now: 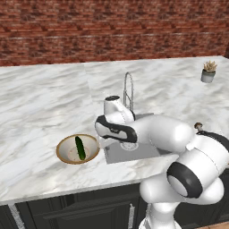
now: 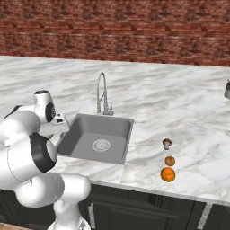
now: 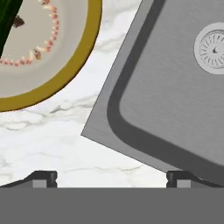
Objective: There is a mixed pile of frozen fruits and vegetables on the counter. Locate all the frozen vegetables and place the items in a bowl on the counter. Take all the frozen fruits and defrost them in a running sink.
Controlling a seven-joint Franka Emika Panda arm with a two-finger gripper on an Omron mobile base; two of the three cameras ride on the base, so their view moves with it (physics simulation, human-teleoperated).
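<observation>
The gripper (image 3: 111, 177) hangs with its jaws spread wide and nothing between them, over the strip of counter (image 1: 40, 103) between the bowl (image 1: 62, 145) and the near left corner of the sink (image 2: 81, 130). In the hand view one fingertip (image 3: 43, 178) stands over white marble and the other over the sink's steel edge.

The bowl sits on the counter just left of the sink, near the front edge. The cucumber (image 1: 80, 147) lies inside it, stretched from far to near across the cream middle. In the hand view its dark green end (image 3: 8, 19) shows at the top left, over the speckled inside of the bowl (image 3: 65, 74).

The sink (image 3: 175, 100) is empty, its round drain (image 2: 101, 144) in the middle of the floor. The faucet (image 2: 103, 94) rises at its far rim; whether water runs I cannot tell.

Right of the sink, well apart from the bowl, three items sit in a short line running far to near. The mushroom (image 2: 166, 143) is farthest, a small orange fruit (image 2: 170, 160) is next, and a larger orange fruit (image 2: 167, 174) is closest to the front edge. None of them touch.

A small plant pot (image 1: 208, 71) stands far right on the counter, before the brick wall (image 1: 112, 27).
</observation>
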